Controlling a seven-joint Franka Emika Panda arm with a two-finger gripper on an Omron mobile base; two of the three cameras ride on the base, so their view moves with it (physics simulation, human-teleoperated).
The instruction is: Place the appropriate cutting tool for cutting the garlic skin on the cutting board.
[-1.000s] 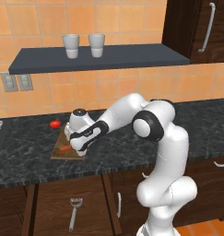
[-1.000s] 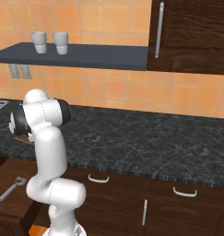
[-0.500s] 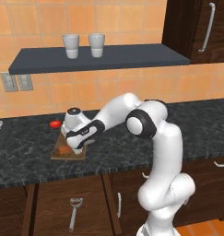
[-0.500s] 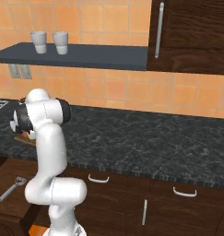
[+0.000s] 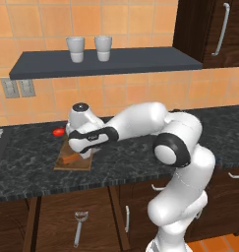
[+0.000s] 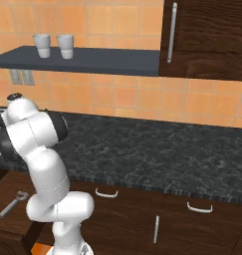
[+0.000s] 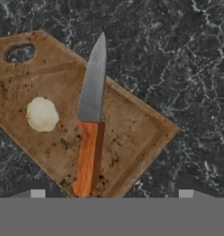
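The knife is seen lying flat on the cutting board, its orange handle toward the bottom of the hand view and its grey blade reaching just past the board's far edge over the desk. The garlic rests on the same board, just beside the knife and apart from it. In the left base view the board lies on the dark speckled desk with a small red item near it. The end effector is positioned over the board; whether it is wide or narrow cannot be told. Two cups are noted on the shelf above.
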